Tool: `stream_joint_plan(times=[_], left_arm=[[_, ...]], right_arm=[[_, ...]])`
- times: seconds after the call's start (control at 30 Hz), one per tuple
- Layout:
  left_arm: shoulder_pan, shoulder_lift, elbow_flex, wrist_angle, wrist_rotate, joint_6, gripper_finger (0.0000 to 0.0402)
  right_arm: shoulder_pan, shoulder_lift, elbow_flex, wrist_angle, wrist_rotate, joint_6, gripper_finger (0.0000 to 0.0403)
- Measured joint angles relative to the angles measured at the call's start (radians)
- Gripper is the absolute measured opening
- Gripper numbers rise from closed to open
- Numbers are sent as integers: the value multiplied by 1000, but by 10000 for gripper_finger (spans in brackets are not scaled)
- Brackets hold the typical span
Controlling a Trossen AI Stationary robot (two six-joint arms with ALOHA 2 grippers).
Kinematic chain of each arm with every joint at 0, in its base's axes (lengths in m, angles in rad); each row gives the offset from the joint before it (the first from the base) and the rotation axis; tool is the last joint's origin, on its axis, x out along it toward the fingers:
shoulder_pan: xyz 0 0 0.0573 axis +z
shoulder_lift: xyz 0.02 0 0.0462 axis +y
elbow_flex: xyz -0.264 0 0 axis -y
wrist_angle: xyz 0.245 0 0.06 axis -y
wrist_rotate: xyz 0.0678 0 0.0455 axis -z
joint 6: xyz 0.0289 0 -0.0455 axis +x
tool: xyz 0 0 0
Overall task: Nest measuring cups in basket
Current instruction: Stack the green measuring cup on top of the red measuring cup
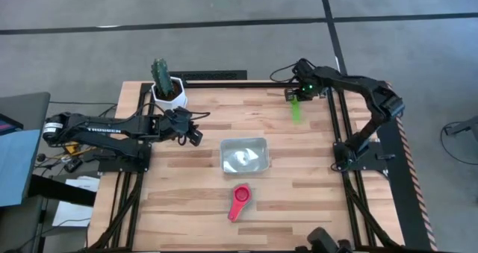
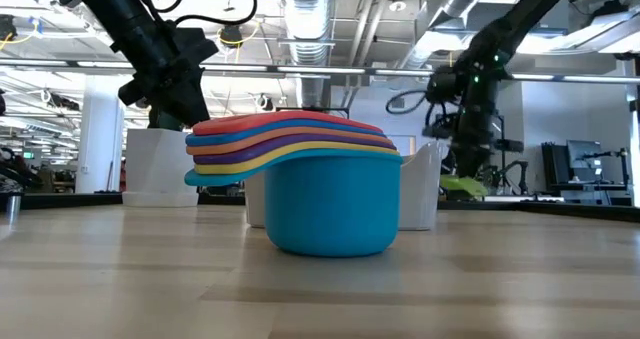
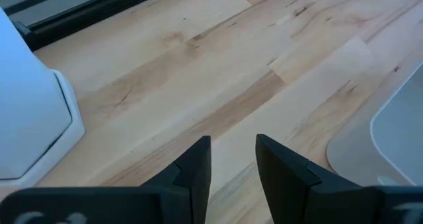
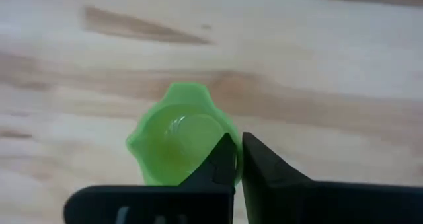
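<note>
Right hand (image 4: 238, 161) sits at the far right corner of the counter (image 1: 299, 193), over the green cup (image 4: 178, 141). Its fingers are nearly together and pinch the cup's rim wall, one finger inside the bowl and one outside. The cup is held above the wood, mouth up.

Left hand (image 3: 232, 164) hovers near the white pot (image 1: 170, 95) with the cactus (image 1: 159, 72), on the left side. Its fingers stand parted with bare wood between them; it holds nothing.

The basket (image 1: 244, 155) lies mid-counter, well apart from the green cup; what lies inside it is not clear from above. A stack of cups (image 2: 300, 184) stands near the front edge, pink cup (image 1: 240, 201) uppermost as seen from above, teal at the bottom in the low view, with yellow, purple and orange handles fanned between them.

Handling, judged: thin moulded plastic, very light, stiff, smooth and probably slippery. A rim pinch should carry it, though the cup may swing or slip if the grip is shallow. The flat handle would be a steadier place to hold. Not fragile; a drop would likely only make it bounce or roll away.

Writing: pale lettering runs along the left arm in the high view, too small to read. No labels visible on the cups or the basket.
</note>
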Motion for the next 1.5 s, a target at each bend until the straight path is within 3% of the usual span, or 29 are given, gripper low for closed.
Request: stream_joint_plan(times=[0.27, 0.53, 0.83, 0.93, 1.13, 1.5], left_arm=[[0, 0, 0, 0, 20, 3, 106], [-43, -2, 0, -54, 247, 96, 106], [-247, -28, 0, -193, 178, 105, 106], [-297, -29, 0, -184, 174, 95, 106], [-372, -29, 0, -181, 135, 69, 106], [-382, -29, 0, -124, 72, 44, 106]], right_arm=[[237, -141, 0, -9, 58, 292, 10], [605, -232, 0, -81, 217, 792, 12], [1050, -183, 8, -66, 332, 1456, 15], [1166, -131, 40, -62, 343, 1598, 12], [1304, 6, 146, -65, 345, 1720, 14], [1332, 172, 352, -45, 350, 1710, 13]])
